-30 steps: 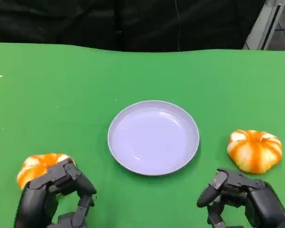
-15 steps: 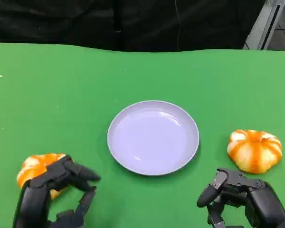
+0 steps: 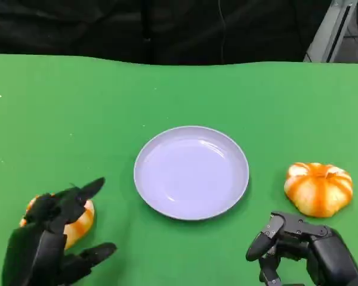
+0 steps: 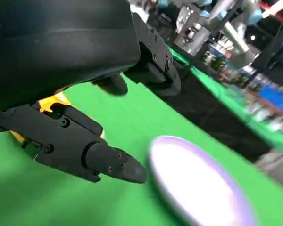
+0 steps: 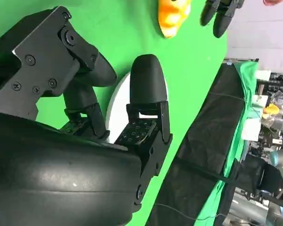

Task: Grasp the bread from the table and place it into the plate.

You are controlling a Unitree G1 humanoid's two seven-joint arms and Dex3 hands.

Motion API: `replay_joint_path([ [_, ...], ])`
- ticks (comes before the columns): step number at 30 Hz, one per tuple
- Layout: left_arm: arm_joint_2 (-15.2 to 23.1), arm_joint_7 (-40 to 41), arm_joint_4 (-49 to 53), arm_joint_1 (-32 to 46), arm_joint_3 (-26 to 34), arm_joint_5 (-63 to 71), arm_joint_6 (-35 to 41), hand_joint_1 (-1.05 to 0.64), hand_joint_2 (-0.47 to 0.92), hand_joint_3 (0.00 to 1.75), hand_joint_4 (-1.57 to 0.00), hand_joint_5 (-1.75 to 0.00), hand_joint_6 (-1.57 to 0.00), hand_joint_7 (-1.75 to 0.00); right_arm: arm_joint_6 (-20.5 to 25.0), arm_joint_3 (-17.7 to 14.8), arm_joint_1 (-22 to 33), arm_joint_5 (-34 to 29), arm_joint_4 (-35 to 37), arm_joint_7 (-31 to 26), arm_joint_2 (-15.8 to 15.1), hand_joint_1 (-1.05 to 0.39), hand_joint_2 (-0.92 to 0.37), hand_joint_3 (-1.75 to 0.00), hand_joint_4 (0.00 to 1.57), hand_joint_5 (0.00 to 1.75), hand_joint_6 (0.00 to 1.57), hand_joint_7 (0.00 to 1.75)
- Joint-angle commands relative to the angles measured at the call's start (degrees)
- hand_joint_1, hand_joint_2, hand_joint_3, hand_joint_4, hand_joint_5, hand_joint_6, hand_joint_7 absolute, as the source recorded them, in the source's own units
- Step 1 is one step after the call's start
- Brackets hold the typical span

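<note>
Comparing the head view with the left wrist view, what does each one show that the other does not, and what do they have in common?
Head view adds: a second bread lying to the right of the pale purple plate, and the right robot hand near it, holding nothing. Left wrist view adds: blurred equipment beyond the table's edge. Shared: the plate, with nothing in it; the green table; the left robot hand, fingers spread; and the bread partly under that hand.
</note>
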Motion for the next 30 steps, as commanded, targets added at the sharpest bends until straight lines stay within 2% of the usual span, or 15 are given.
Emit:
replay_joint_path([
  [1,3.0,4.0,-1.6,-0.4,-1.9,5.2,4.0,-0.5,0.92,0.05,0.0,-0.29,-0.24,-0.01,-0.5,0.1,0.1,0.4,-0.7,-0.2,-0.2,0.02,-0.31,-1.37,0.85,1.55,0.85,1.24],
  [4,4.3,4.6,-2.1,-0.5,-3.1,6.6,6.1,-0.5,0.92,0.05,0.0,-0.27,-0.24,-0.01,-0.2,0.2,0.0,0.5,-0.8,-0.2,-0.1,0.02,-0.31,-1.37,0.85,1.56,0.85,1.24],
  [7,5.8,4.7,-2.9,-0.7,-4.3,8.3,8.5,-0.53,0.92,0.08,0.0,-0.16,-0.18,-0.01,0.4,0.3,-0.2,0.8,-0.9,-0.2,0.1,0.03,-0.32,-1.37,0.84,1.56,0.84,1.25],
  [12,6.8,5.5,-3.2,-0.7,-5.7,7.6,10.0,-0.54,0.92,0.08,0.0,-0.14,-0.17,-0.01,0.4,0.3,-0.2,0.8,-0.9,-0.2,0.0,0.03,-0.33,-1.37,0.83,1.57,0.84,1.26],
  [14,7.5,-2.1,-7.8,-1.9,-6.9,15.8,21.0,-0.58,0.92,0.1,0.0,-0.14,-0.16,-0.01,0.3,0.5,-0.9,0.5,-0.2,-0.5,0.4,0.03,-0.32,-1.39,0.84,1.58,0.84,1.27],
  [16,8.0,-7.9,-10.6,-2.9,-8.1,20.4,28.0,-0.6,0.92,0.11,0.0,-0.15,-0.16,0.0,0.2,0.5,-1.3,0.7,0.3,-0.6,0.6,0.03,-0.31,-1.4,0.83,1.59,0.83,1.28],
  [25,10.9,-24.6,-12.0,-7.9,-13.8,24.2,39.5,-0.61,0.92,0.07,0.0,-0.13,-0.12,0.0,-0.5,0.4,-0.6,0.7,0.0,-0.6,0.2,0.03,-0.31,-1.41,0.84,1.59,0.83,1.3],
  [30,11.5,-26.9,-9.5,-9.4,-15.8,23.6,42.6,-0.62,0.92,0.07,-0.01,-0.14,-0.12,-0.01,-0.2,0.3,-0.2,0.8,-0.5,-0.4,0.1,0.03,-0.32,-1.38,0.83,1.59,0.82,1.29],
])
